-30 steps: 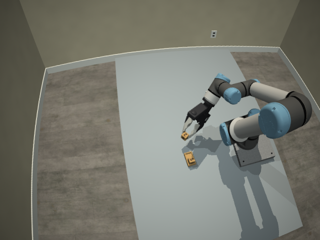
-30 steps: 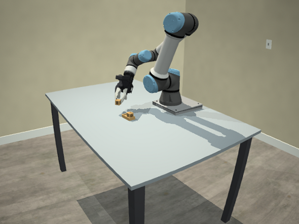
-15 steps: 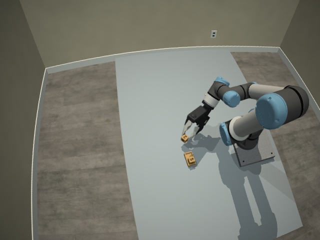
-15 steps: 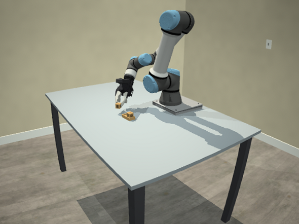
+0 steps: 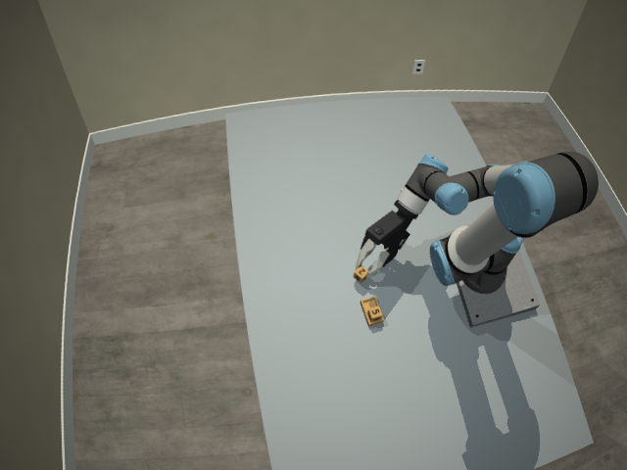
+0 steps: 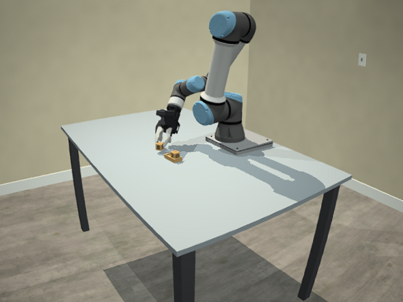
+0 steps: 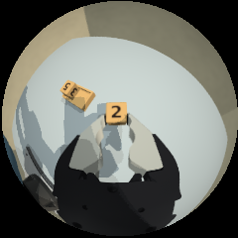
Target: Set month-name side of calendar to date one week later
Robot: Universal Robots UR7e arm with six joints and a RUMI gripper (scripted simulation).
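- My pincer (image 5: 368, 271) gripped one cube (image 5: 361, 273), its "2" facing the wrist camera, low above the surface (image 5: 304, 212);
- the tray (image 5: 371, 310), holding the other cube (image 5: 375, 313), lay close by, toward the surface's near edge.

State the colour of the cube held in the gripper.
Orange-tan with a black 2 on one face; the cube shows best in the wrist view.

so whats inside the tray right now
One cube sits in the tray, its top face showing a 5. The slot beside it looks vacant. The other cube, face 2 toward the wrist camera, is held in the hand. The seated cube's lower faces are hidden.
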